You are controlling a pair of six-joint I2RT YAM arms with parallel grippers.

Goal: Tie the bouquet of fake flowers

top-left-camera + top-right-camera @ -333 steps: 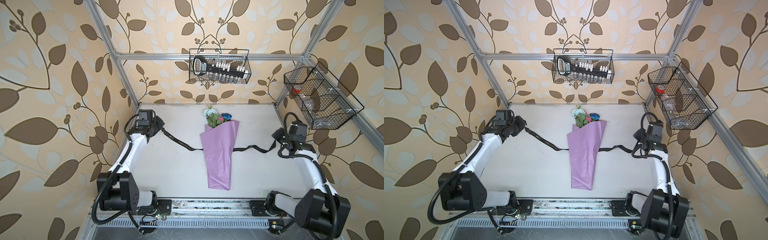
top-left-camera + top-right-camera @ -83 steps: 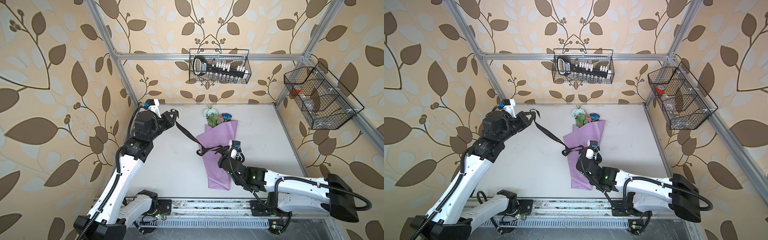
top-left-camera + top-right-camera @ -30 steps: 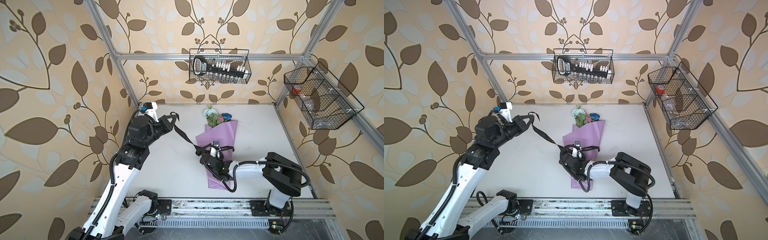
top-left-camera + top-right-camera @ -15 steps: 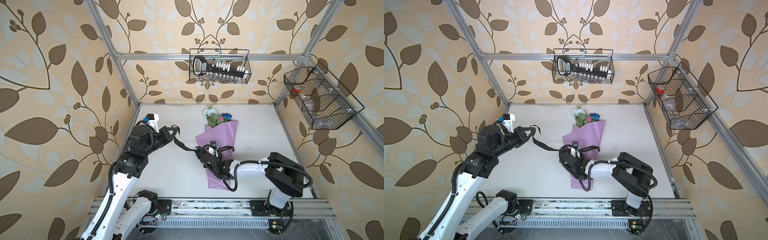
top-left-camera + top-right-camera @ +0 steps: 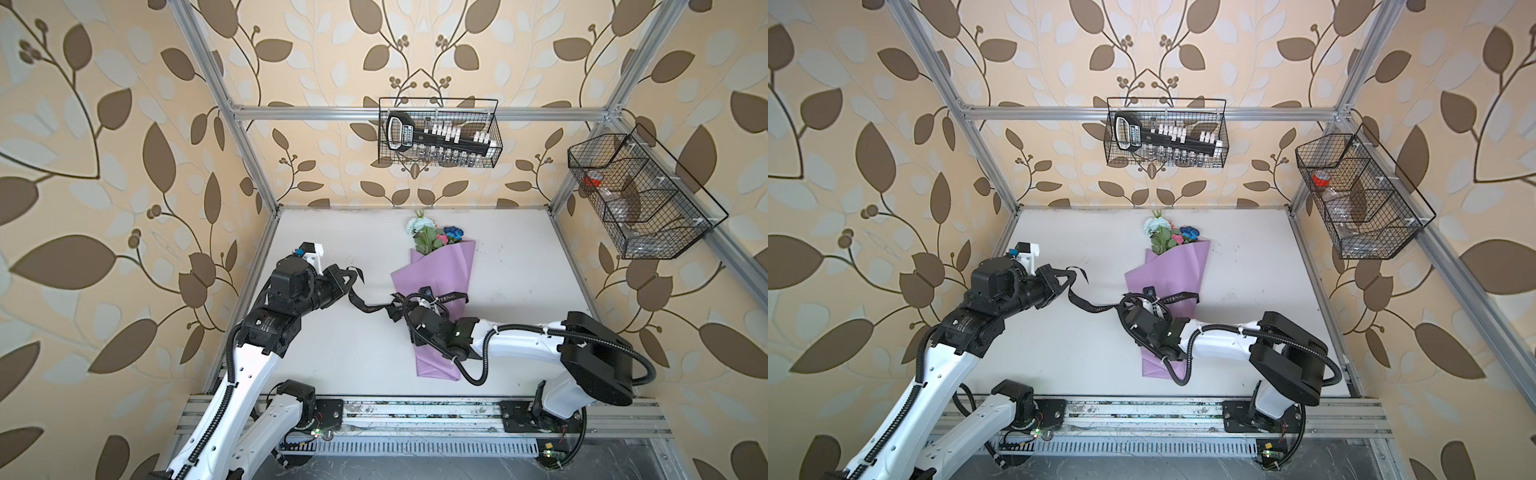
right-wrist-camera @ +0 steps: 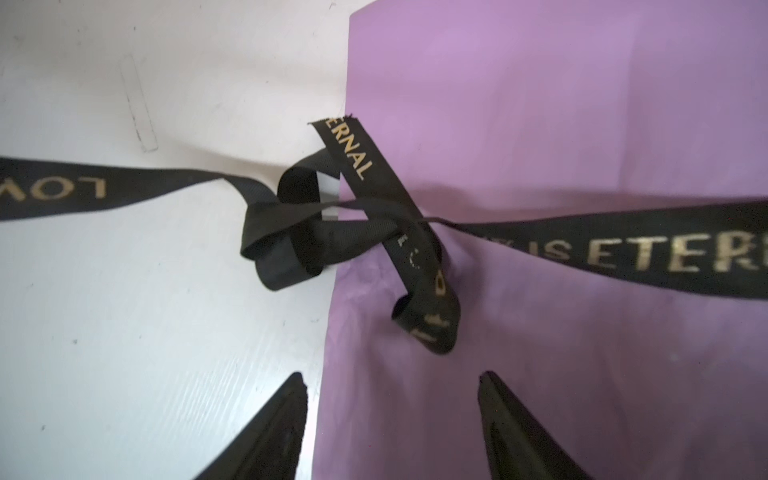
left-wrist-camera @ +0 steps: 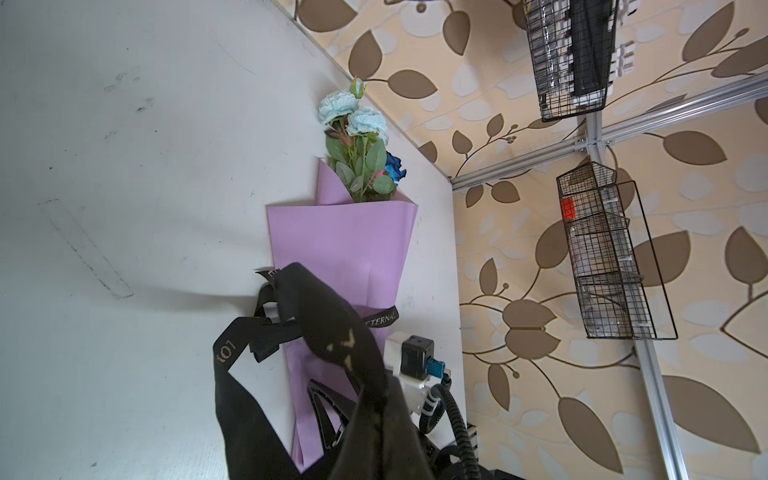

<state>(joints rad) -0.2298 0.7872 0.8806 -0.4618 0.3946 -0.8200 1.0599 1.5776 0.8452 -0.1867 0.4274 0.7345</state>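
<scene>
The bouquet of fake flowers (image 5: 446,266) (image 5: 1179,266) lies on the white table, with blooms toward the back wall and lilac paper around the stems. A black lettered ribbon (image 5: 368,308) (image 5: 1092,306) crosses the paper, loosely knotted (image 6: 291,232) at its left edge. My left gripper (image 5: 345,279) (image 5: 1064,277) is shut on the ribbon's left end, which hangs slack and hides the jaws in the left wrist view. My right gripper (image 5: 406,309) (image 6: 390,377) stands open just short of the knot. One finger is over the paper (image 6: 540,104), the other over the table, with nothing between them.
A wire basket (image 5: 438,133) holding a black tool hangs on the back wall. Another wire basket (image 5: 640,195) hangs on the right wall. Aluminium frame posts (image 5: 249,166) stand at the back corners. A rail (image 5: 415,413) runs along the front.
My right gripper has opened and let go of the ribbon. My left gripper has come up and toward the front, and the ribbon is still slack.
</scene>
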